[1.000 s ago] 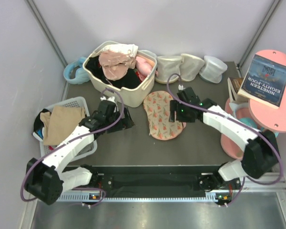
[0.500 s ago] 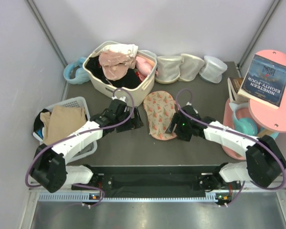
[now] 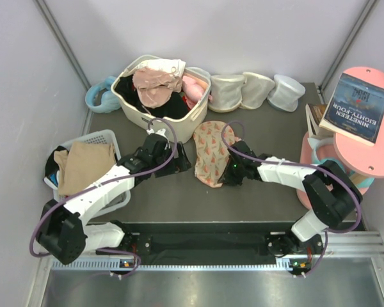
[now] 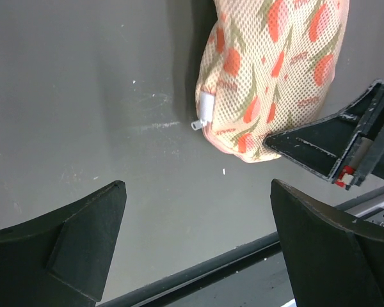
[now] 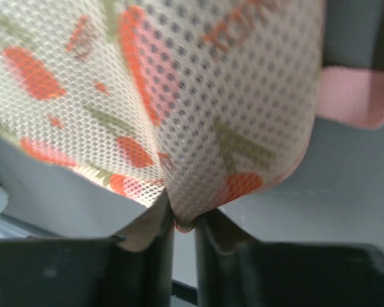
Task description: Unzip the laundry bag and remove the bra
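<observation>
Round peach-pink mesh laundry bag (image 3: 211, 153): zip apparently unopened, bra not visible; right gripper (image 5: 182, 220) pinching its near edge; left gripper (image 4: 197, 192) spread, empty.

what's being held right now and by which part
The right gripper pinches the laundry bag by a fold of mesh at its near edge. The left gripper is open, holding nothing.

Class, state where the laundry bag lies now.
In the top view the laundry bag lies mid-table, just nearer than the beige basket, its near edge pinched by the right arm's fingers.
</observation>
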Available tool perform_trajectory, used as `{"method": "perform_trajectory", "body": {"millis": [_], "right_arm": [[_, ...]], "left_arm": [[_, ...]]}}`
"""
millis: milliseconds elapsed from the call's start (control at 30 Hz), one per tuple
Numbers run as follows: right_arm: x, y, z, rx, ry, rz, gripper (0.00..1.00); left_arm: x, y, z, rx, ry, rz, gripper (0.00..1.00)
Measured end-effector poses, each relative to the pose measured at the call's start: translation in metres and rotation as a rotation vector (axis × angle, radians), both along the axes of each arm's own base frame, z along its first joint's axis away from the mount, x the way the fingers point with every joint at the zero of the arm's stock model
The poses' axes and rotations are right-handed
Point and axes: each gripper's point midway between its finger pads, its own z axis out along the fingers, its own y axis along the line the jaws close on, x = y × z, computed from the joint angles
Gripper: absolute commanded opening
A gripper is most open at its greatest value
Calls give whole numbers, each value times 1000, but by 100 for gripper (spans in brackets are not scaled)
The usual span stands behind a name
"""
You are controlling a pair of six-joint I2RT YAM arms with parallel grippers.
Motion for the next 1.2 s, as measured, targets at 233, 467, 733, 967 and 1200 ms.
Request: {"method": "perform_trajectory", "body": {"millis": [233, 467, 733, 967, 1200], "right_arm": [[0, 17, 13, 62, -55, 154, 0], [-28, 30, 18, 137, -53, 431, 0], [-72, 23, 24, 135, -36, 786, 0], [-84, 3, 30, 73, -63, 966, 0], [-50, -13, 26, -37, -130, 878, 0]], "left_arm": [[-8, 6, -13, 19, 25, 6, 99], [-11, 6, -19, 25, 43, 1, 99], [-26, 16, -36, 40, 85, 13, 99], [-31, 22, -28, 27, 63, 30, 99], [-31, 22, -28, 26, 63, 29, 99]]}}
